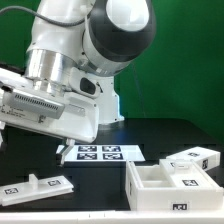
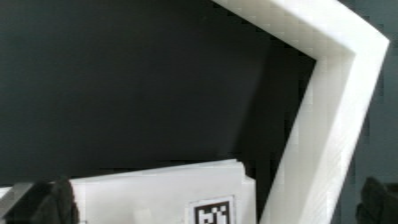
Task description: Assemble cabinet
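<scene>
The cabinet's open white box body lies at the exterior view's right front. A flat white tagged panel lies behind it, and another tagged panel lies at the left front. In the exterior view the arm's hand hangs over the left of the table and its fingers show below it. In the wrist view my gripper is open, with a dark fingertip at each lower corner. A white tagged panel lies below, between them, not gripped.
The marker board lies flat at mid table behind the parts. In the wrist view a thick white angled bar runs beside the panel on the black table. The arm's bulk fills the exterior view's upper left.
</scene>
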Action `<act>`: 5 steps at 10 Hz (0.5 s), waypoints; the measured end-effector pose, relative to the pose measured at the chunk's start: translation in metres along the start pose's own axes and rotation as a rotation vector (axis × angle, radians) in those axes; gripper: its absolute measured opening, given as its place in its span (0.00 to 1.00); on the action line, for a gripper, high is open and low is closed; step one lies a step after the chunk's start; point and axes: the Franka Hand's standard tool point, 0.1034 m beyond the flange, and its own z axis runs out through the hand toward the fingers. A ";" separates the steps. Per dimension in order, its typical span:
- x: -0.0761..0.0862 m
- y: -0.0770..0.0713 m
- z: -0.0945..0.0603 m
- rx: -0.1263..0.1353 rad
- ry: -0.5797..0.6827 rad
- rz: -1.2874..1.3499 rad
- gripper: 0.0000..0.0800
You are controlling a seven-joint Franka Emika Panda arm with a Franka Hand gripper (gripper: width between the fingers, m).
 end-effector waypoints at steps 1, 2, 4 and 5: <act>0.001 -0.001 0.000 0.005 0.003 -0.003 1.00; 0.002 -0.001 0.000 0.005 0.005 -0.009 1.00; 0.007 0.006 0.003 -0.091 -0.025 -0.015 1.00; 0.014 0.014 0.006 -0.156 -0.037 -0.029 1.00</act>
